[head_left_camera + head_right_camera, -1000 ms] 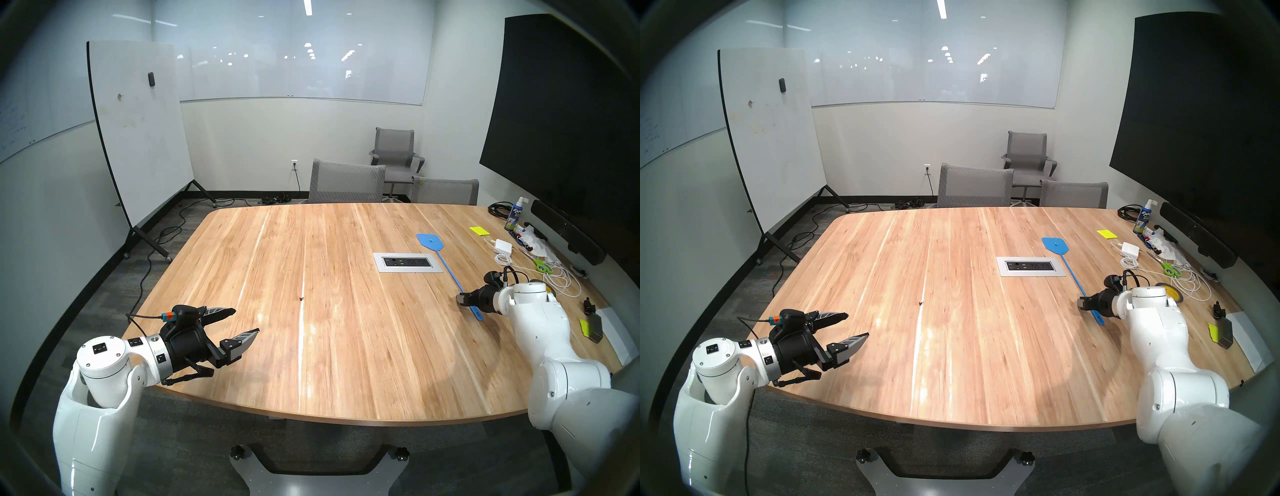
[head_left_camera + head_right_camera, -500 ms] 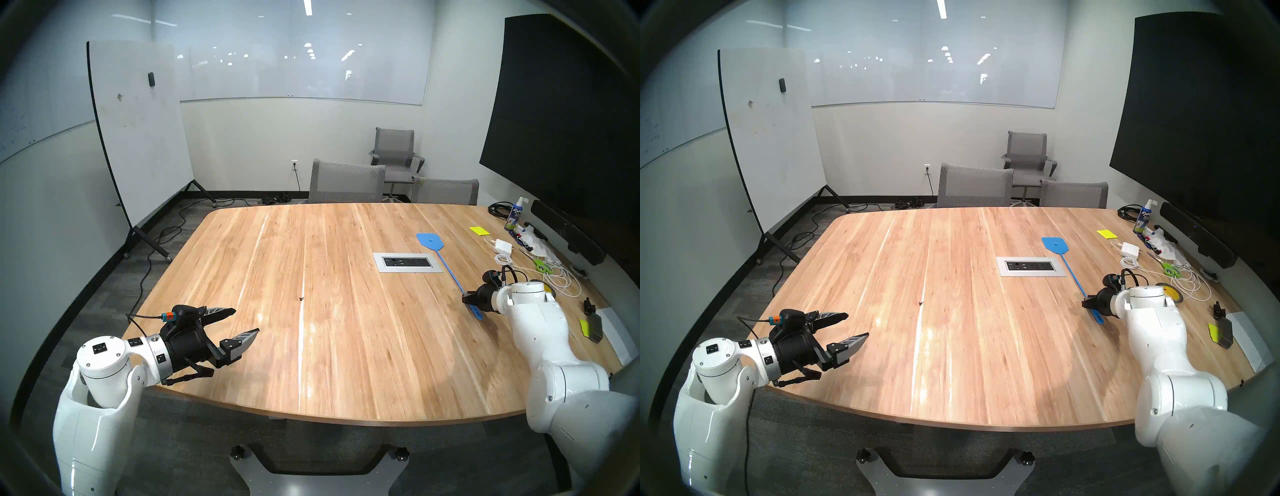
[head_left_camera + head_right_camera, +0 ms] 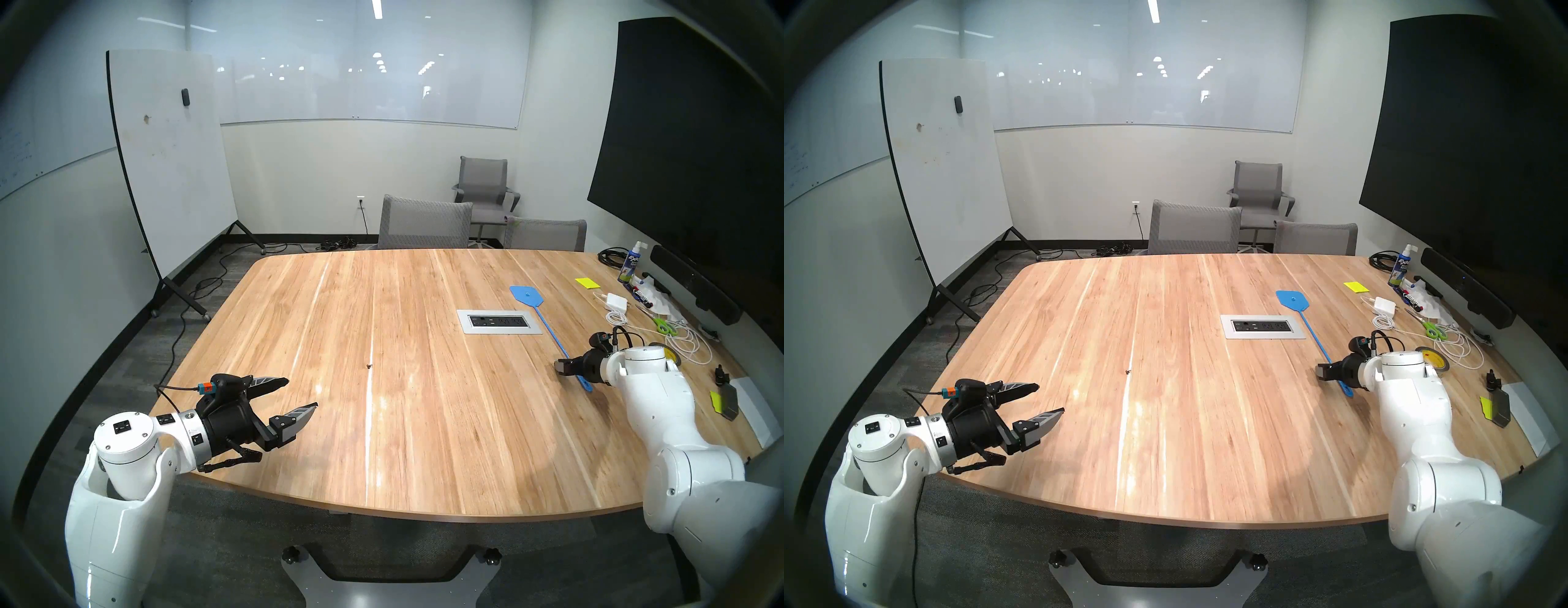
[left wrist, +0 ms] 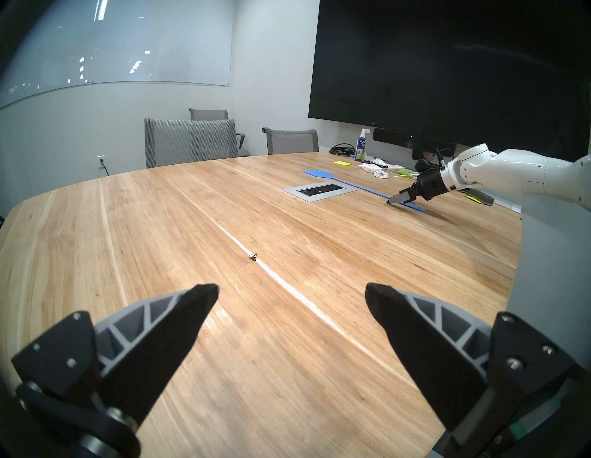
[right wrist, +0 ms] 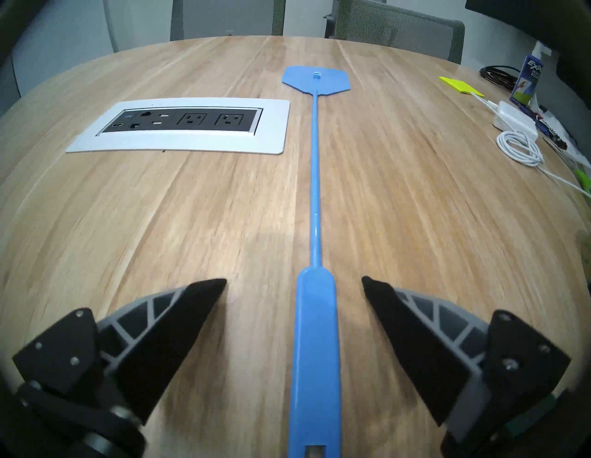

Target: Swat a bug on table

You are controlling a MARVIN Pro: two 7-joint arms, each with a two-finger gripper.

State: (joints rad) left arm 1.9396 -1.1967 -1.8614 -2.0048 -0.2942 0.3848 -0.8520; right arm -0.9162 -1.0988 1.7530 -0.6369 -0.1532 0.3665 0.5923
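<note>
- The right gripper [image 5: 294, 281] has reopened since half a second ago; its fingers now straddle the blue fly swatter [image 5: 315, 335] handle without touching, so the grasp isn't made yet.
- The left gripper [image 4: 291, 289] stays spread and empty.
- The bug [image 4: 253, 257], a tiny dark leggy speck, sits mid-table [image 3: 424, 424], well apart from the swatter.

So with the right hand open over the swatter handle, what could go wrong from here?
The blue swatter lies flat on the table, so the right hand could scrape the wood or pinch the thin handle crookedly. The bug is far off toward the left hand, so a long swing could miss.
</note>
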